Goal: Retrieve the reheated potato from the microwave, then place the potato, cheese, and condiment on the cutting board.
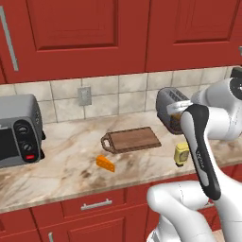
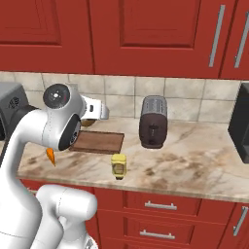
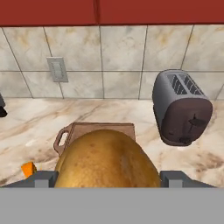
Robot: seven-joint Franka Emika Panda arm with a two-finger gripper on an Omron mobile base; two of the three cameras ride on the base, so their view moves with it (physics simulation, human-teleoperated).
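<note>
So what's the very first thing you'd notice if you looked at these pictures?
The big brown potato, sitting right between the gripper's two fingers and looming huge in the hand view, still short of the dark wooden cutting board. Next, the robot's white arm curving over the marble counter. Then the little bright things on that counter: the orange cheese in front of the board and the yellow condiment bottle near the toaster.
</note>
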